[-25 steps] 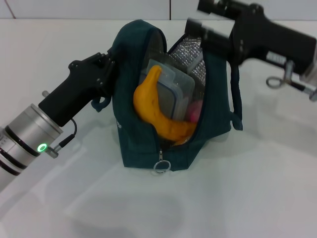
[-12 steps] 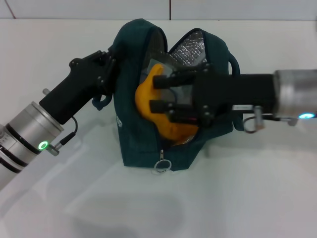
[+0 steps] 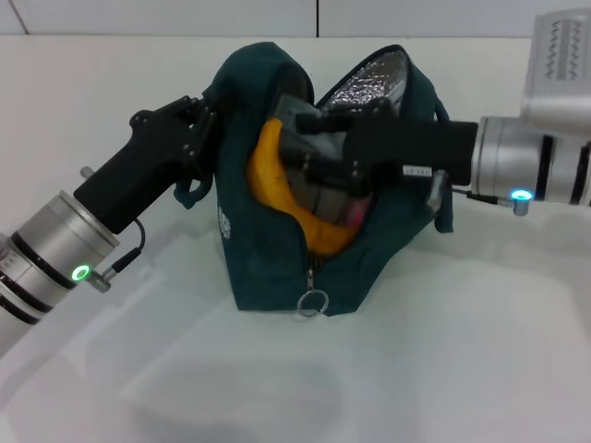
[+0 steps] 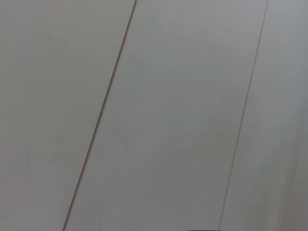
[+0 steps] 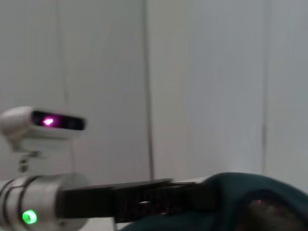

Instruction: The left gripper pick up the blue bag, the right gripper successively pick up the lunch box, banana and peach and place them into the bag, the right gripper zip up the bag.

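- The desk (image 3: 462, 369) was plain white and bare in front, with a pale panelled wall behind it.
- Nearest on it hung the bag's ring zip pull (image 3: 313, 302), at the low front end of the open zipper, untouched; by my reading the zipping step had not begun.
- The bag (image 3: 268, 268) stood upright mid-desk, its mouth gaping upward and the silver lining (image 3: 374, 78) showing on the far flap.
- The left gripper (image 3: 189, 138) was pressed against the bag's left wall near the top, apparently pinching the fabric or a handle; its jaws were nearly closed. It probably held that side so the mouth stayed open and the bag stayed put.
- The banana (image 3: 277, 198) lay inside, curved along the left of the opening, resting against the bag's inner wall.
- A sliver of pink, likely the peach (image 3: 354, 213), showed low in the bag, just beside the banana's lower end.
- The lunch box was hidden behind the right arm, so I could not confirm its place.
- The right gripper (image 3: 309, 138) reached in from the right across the mouth, its jaws seemingly apart and empty, suggesting loading was done.
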Robot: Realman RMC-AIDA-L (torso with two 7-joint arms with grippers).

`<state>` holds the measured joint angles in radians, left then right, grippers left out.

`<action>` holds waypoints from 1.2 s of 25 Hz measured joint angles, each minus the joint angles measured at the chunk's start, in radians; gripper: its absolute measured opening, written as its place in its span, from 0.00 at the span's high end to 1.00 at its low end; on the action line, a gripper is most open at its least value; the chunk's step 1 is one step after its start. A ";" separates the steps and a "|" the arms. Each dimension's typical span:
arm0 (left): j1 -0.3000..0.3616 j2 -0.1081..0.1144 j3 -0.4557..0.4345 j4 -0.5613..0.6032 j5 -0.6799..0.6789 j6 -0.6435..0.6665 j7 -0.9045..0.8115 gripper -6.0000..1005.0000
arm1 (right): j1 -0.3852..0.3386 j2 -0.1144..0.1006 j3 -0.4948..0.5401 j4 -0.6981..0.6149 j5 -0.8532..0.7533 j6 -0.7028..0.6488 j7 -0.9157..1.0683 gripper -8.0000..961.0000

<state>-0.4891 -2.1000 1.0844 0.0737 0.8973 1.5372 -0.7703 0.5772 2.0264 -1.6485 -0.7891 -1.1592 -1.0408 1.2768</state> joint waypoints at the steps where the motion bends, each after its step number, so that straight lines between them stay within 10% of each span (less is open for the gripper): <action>1: 0.000 0.000 0.000 0.000 0.000 0.000 -0.001 0.96 | -0.005 -0.002 0.005 -0.001 0.011 0.009 0.003 0.54; 17: -0.004 0.003 0.001 0.001 0.010 0.065 -0.049 0.96 | -0.107 -0.013 0.267 -0.011 0.029 -0.203 -0.056 0.54; 30: -0.008 0.002 0.002 0.009 0.039 0.068 -0.095 0.96 | 0.072 -0.002 0.086 0.080 0.028 0.020 -0.066 0.55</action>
<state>-0.4975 -2.0977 1.0861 0.0823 0.9359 1.6056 -0.8657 0.6494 2.0241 -1.5625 -0.7086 -1.1315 -1.0211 1.2105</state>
